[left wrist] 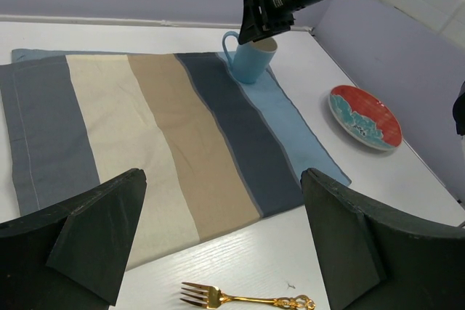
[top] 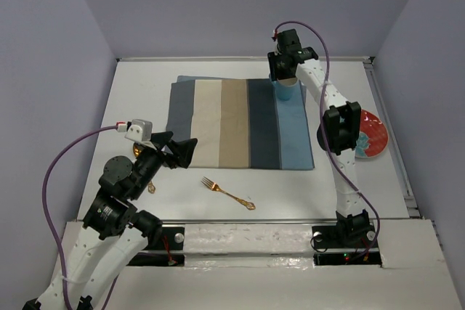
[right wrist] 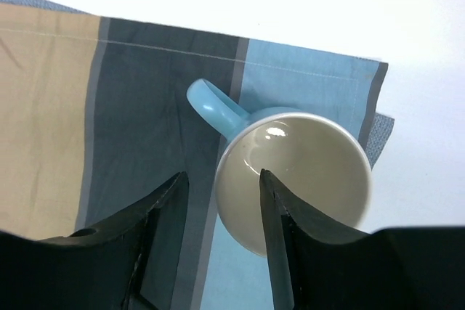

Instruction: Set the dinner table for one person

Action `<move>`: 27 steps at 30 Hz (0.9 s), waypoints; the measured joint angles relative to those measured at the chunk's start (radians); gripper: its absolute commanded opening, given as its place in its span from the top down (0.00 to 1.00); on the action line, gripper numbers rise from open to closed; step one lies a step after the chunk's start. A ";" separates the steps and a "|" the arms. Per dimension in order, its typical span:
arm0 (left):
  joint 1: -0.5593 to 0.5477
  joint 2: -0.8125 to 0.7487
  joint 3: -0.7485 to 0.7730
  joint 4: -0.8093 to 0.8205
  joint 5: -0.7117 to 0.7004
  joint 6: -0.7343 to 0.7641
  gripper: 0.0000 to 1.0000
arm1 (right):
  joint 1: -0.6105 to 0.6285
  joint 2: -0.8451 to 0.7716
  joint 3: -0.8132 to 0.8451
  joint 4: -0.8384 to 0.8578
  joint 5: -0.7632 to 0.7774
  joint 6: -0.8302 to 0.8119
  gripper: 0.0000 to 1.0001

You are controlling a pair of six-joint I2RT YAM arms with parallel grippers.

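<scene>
White dinner table (top: 290, 190) spreads before your arms, its near strip open save a fork (top: 227, 193). At the placemat (top: 232, 121) far right corner, your right gripper (right wrist: 221, 179) stands parted, unclenched, astride the mug (right wrist: 305, 172) rim, shown by its wrist view. Your left gripper (left wrist: 221, 176) gapes empty.

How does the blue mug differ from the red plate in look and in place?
The mug is plain light blue and tall, with a handle; the plate is red with a teal pattern and flat. The mug stands on the placemat's far right corner; the plate lies on the bare table, off the placemat. The right gripper straddles the mug's rim; nothing touches the plate. Both are upright and empty.
</scene>
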 measured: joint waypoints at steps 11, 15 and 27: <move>0.000 0.000 0.000 0.000 0.000 0.000 0.01 | -0.002 -0.154 -0.187 0.096 0.031 0.095 0.47; -0.007 -0.002 0.000 0.000 0.000 0.000 0.01 | -0.008 -0.459 -0.485 0.214 0.085 0.174 0.48; -0.063 -0.057 0.000 0.000 -0.004 0.000 0.01 | -0.350 -1.385 -1.592 0.598 0.228 0.538 0.54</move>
